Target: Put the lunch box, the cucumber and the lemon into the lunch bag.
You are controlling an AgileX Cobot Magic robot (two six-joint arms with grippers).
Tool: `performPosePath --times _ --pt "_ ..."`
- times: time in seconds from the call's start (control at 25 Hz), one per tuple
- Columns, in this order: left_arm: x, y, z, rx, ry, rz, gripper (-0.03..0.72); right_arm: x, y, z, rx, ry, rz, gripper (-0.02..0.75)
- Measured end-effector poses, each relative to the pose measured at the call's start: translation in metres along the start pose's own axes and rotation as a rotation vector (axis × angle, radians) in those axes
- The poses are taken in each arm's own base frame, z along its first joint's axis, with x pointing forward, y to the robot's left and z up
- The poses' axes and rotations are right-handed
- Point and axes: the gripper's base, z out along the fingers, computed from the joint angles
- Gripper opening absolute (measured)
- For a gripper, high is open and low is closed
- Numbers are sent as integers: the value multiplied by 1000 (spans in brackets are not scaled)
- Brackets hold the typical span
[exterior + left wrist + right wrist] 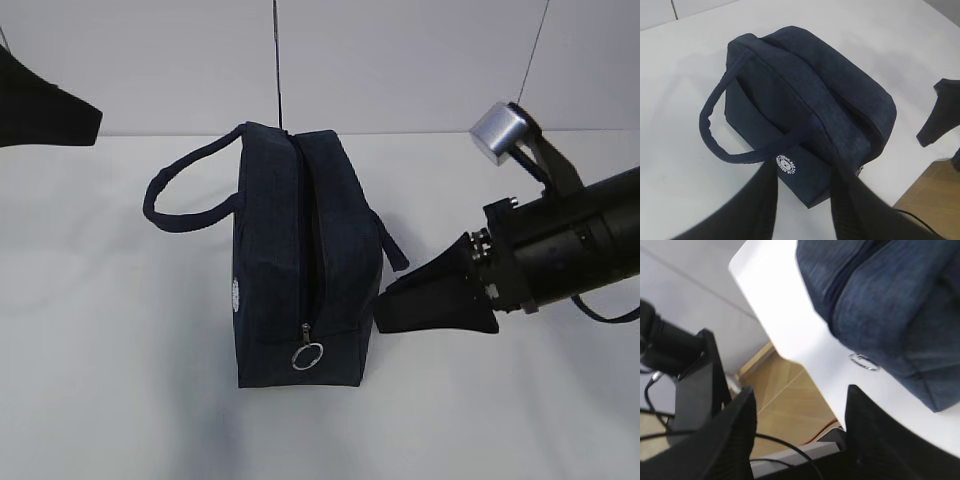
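Observation:
The dark navy lunch bag (pixel 300 250) stands on the white table with its top zipper open and the silver ring pull (pixel 308 356) hanging at the near end. My right gripper (pixel 420 300) hovers just right of the bag's lower side. In the right wrist view it (pixel 801 392) is open with nothing between its fingers, and the bag (pixel 890 300) and ring pull (pixel 864 361) sit ahead. My left gripper (pixel 805 172) is open and empty, raised above the bag (pixel 805 100) near its white logo (pixel 786 165). The lunch box, cucumber and lemon are out of view.
One loop handle (pixel 185 200) lies out to the bag's left and the other (pixel 392 245) hangs on its right. The table's near edge drops to a wooden floor (pixel 785 390) with cables (pixel 790 452). The left arm's black tip (pixel 45 110) shows at the upper left.

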Motion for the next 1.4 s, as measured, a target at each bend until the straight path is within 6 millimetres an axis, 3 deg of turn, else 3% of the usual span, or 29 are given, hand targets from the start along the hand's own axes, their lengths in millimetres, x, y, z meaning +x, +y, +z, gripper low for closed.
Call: performPosePath --times 0.8,1.4 --pt "0 0 0 -5 3 7 239 24 -38 52 -125 -4 -321 435" --pt "0 1 0 -8 2 9 239 36 -67 67 -23 -21 -374 435"
